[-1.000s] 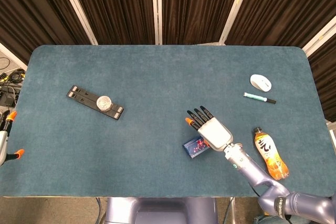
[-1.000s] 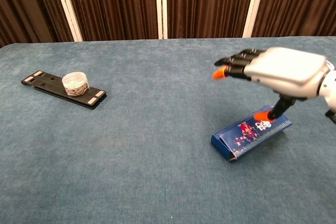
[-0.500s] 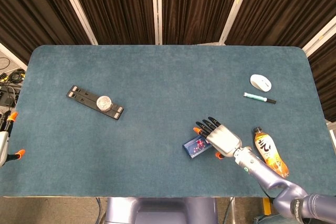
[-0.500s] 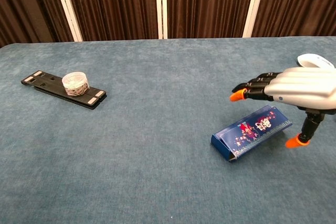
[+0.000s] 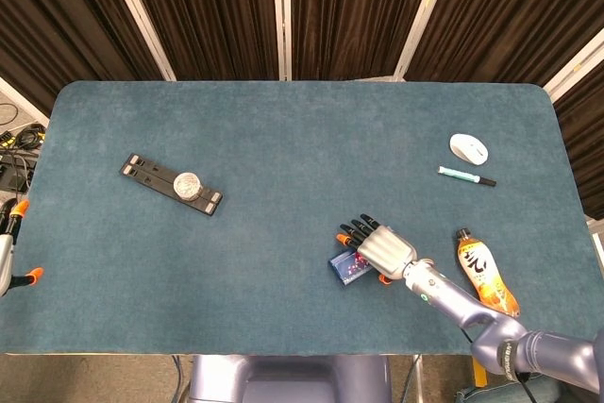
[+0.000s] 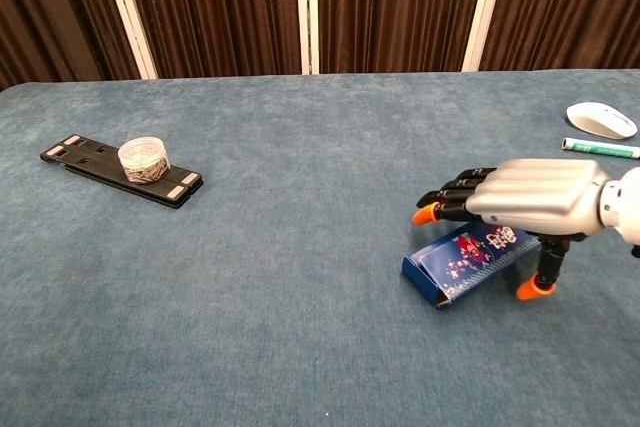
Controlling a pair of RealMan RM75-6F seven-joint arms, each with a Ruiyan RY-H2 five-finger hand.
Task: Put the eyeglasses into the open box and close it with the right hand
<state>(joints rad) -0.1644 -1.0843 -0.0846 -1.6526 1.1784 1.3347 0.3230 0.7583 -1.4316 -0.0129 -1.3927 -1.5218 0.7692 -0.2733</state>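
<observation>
Right hand (image 6: 530, 197) sits palm-down over the blue box (image 6: 468, 259), fingers (image 6: 447, 199) extended forward, side by side, holding nothing; thumb tip low beside the box's near edge. Box lies slightly open on the table (image 5: 283, 139), front right of centre. Eyeglasses not visible. Left hand (image 5: 9, 247) shows only at the left frame edge; its fingers are spread open. Elsewhere: black tray (image 5: 170, 184) with round tin (image 5: 188, 182), mouse (image 5: 468, 148), pen (image 5: 466, 176), bottle (image 5: 485, 273).

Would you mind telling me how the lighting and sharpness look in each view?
Head view: even, soft light, sharp throughout; the white computer mouse reads crisply. Chest view: also sharp, with a faint shadow under the right hand over the blue patterned box.
</observation>
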